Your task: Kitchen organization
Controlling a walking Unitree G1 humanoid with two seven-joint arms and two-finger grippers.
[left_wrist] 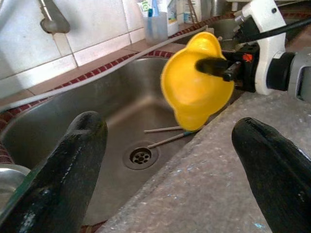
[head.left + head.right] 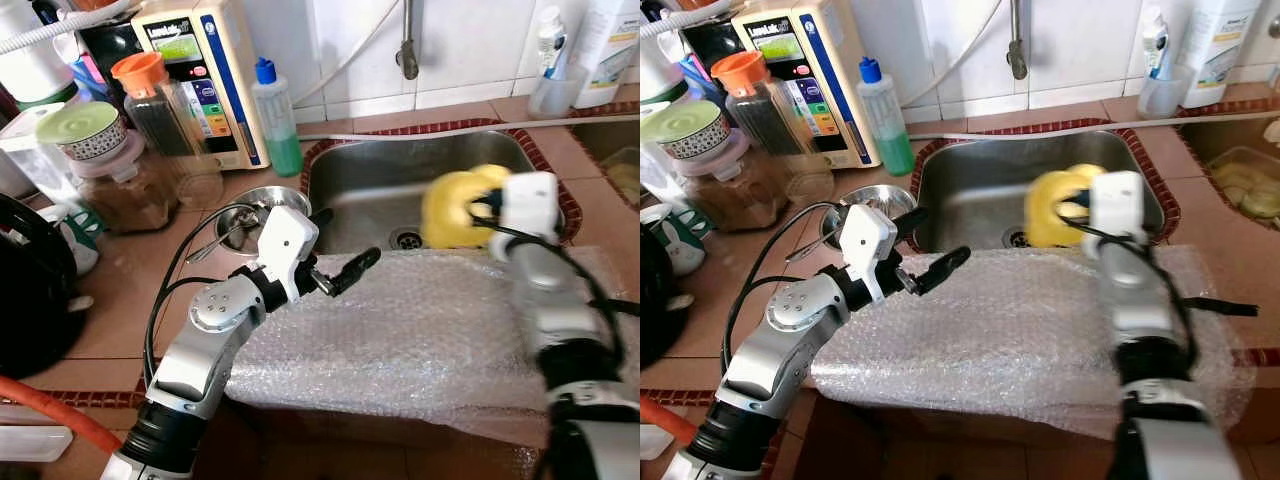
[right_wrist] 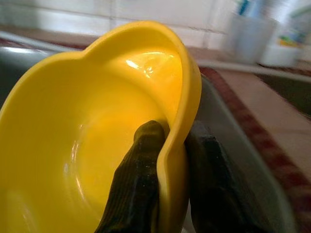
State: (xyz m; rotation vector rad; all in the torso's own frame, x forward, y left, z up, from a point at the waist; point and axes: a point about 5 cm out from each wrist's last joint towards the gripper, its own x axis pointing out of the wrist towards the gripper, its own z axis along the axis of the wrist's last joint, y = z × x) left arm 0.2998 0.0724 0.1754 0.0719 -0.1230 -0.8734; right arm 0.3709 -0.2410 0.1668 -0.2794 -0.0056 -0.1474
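While right pincer point(image 3: 167, 145) pinches yellow bowl point(image 2: 455, 208) rim over sink point(image 2: 375, 190) | left pincer point(image 2: 340, 250) spread, above bubble wrap point(image 2: 420, 330).

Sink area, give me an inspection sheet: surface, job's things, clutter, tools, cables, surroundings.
Surface: bubble wrap spread over the counter edge in front of the steel sink.
Job's things: yellow bowl, tilted above the sink.
Clutter: two straws by the drain; jars, green-liquid bottle, small steel bowl.
Tools: right tool pinches the bowl's rim; left tool open over the wrap, holding nothing.
Cables: black cable loops off the left arm.
Surroundings: white tiled wall, tap.
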